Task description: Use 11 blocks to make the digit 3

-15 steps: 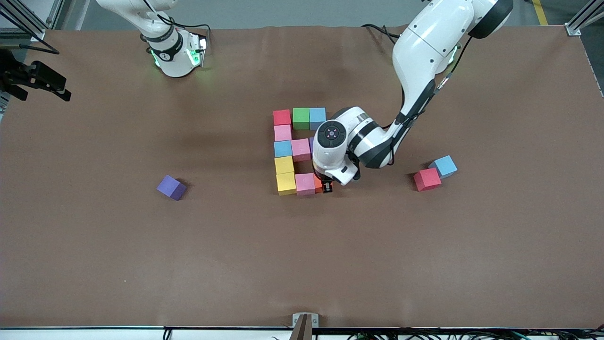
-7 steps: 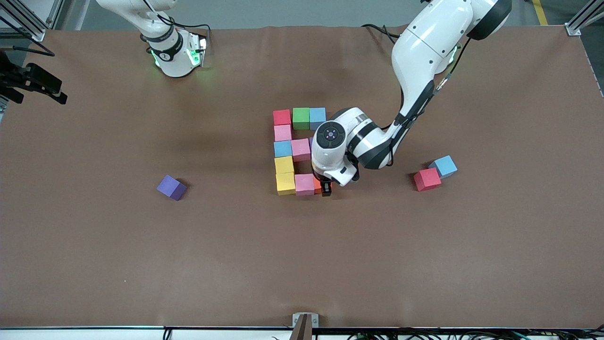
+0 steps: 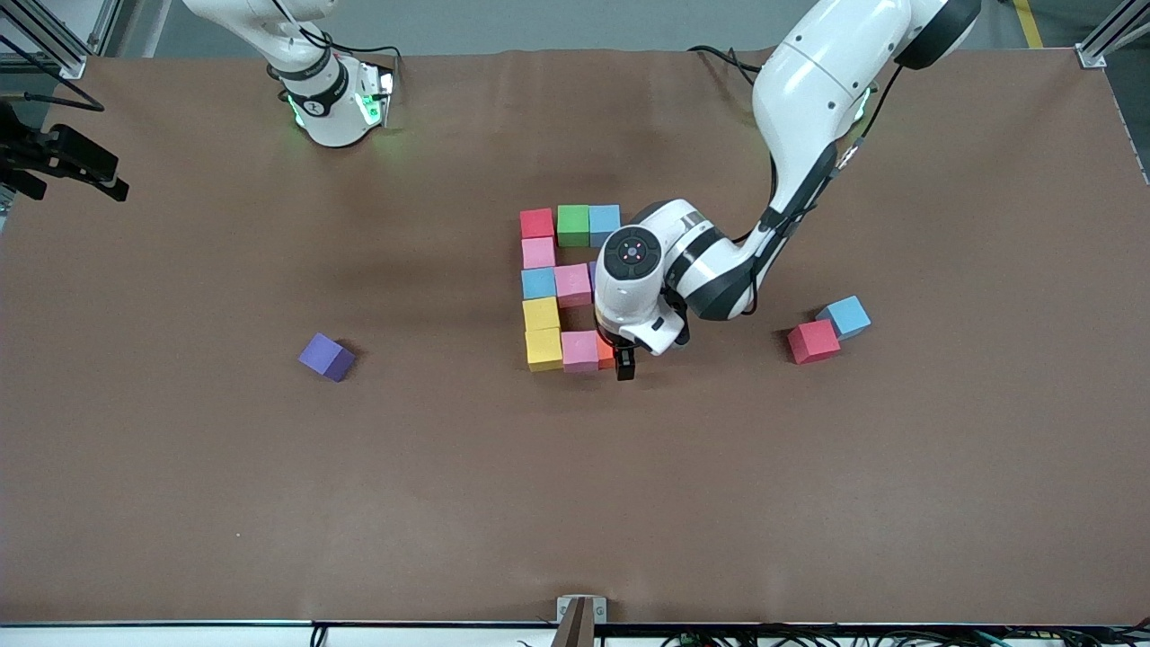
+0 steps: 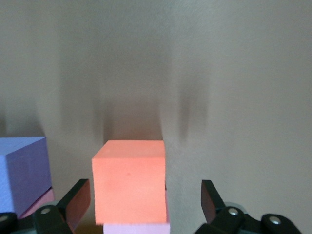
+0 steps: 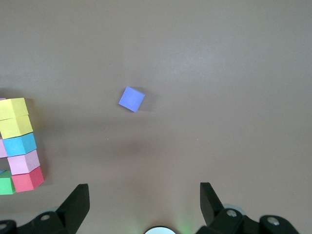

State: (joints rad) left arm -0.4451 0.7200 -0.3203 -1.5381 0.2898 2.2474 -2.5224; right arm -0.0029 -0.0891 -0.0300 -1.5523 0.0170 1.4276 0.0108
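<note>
Brown matte counter [image 3: 269, 503], a bit wrinkled, with metal frame posts at its corners and cables along the edges.

Left arm reaches from its base down to the figure, wrist pointing straight down. Left end effector [image 3: 620, 358] sits low at the orange block [image 3: 604, 350], fingers spread wide with a gap on each side of the block, gripping nothing; the left wrist view shows the orange block [image 4: 129, 180] between the open fingers [image 4: 77, 202].

Right arm waits high over its own end of the counter. Right end effector [image 5: 145, 204] is open and empty.

Digit 3 [image 3: 561, 288] sits mid-counter, cubes touching: a column of red [image 3: 536, 223], pink [image 3: 538, 252], blue [image 3: 538, 283], yellow [image 3: 541, 314], yellow [image 3: 544, 348]. Green [image 3: 572, 225] and blue [image 3: 605, 224] form the 12 o'clock arm, pink [image 3: 572, 284] starts the middle arm, and pink [image 3: 580, 350] plus orange form the 6 o'clock arm.

Loose: a purple block [image 3: 326, 357] at 9 o'clock of the figure, and a red block [image 3: 813, 341] touching a blue block [image 3: 846, 316] at 3 o'clock.
</note>
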